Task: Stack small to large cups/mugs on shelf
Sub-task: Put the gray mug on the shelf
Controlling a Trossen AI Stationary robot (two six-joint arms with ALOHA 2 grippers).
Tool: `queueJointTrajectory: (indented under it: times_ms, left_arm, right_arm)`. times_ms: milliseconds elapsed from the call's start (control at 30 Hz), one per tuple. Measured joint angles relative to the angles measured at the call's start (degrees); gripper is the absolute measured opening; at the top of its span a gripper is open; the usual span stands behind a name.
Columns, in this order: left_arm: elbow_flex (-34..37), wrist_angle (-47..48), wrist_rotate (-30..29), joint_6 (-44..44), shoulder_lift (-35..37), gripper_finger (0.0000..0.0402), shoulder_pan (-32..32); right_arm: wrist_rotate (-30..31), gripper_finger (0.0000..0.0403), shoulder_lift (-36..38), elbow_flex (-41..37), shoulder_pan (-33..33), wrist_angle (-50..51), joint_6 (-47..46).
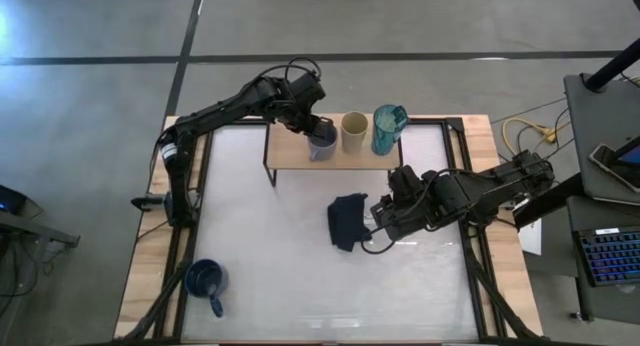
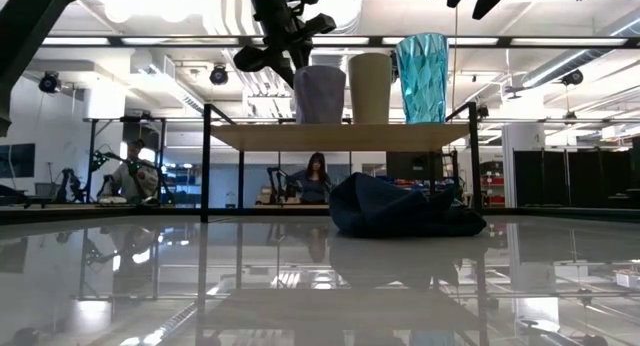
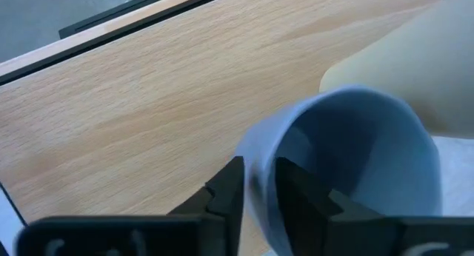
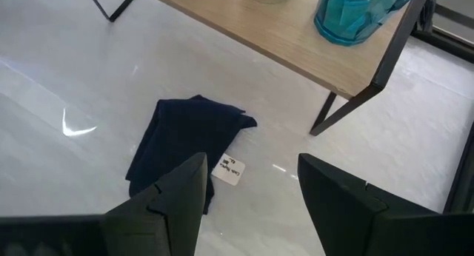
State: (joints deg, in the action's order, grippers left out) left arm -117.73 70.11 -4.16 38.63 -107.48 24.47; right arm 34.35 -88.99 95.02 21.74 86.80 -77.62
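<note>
— Right, talk me through it, biggest thing first.

— Well, your white tabletop [image 1: 300, 236] carries the wooden shelf [image 1: 290, 156] at its far edge. On the shelf you have three vessels in a row: the tall translucent teal mug [image 1: 388, 129] at the right end, the beige cup [image 1: 354, 132] just beside it in the middle, and the grey-lavender mug [image 1: 322, 142] next to that, leaning slightly.

— And your left arm?

— Your left gripper [image 3: 255, 189] is over the shelf, its fingers [image 3: 226, 193] nearly closed, pinching the rim wall of the grey-lavender mug, one finger inside and one outside. In the low view the mug's base is down on the board.

— The right one?

— Your right gripper [image 4: 252, 186] hangs low over the tabletop in front of the shelf, fingers half open and holding nothing, with the dark navy cloth [image 1: 347, 221] crumpled on the table just beside it. A small white tag [image 4: 229, 169] shows at the cloth's edge.

— Anything off the shelf?

— Yes, your dark blue mug [image 1: 205, 282] sits at the near left corner of the table, well apart from the rest.
</note>
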Motion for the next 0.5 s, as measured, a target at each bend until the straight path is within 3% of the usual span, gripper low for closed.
queueJointTrajectory:
  times_ms: [233, 500]
  left_arm:
    - [0.0, -0.1, 0.6, 0.0, 0.1, 0.0119, 0.0]
    - [-0.1, -0.1, 0.9, -0.5, 1.6, 0.013, -0.1]
  right_arm:
    - [0.0, 0.0206, 0.0, 0.0, 0.0, 0.0, 0.1]
    - [0.0, 0.0206, 0.0, 0.0, 0.0, 0.0, -0.1]
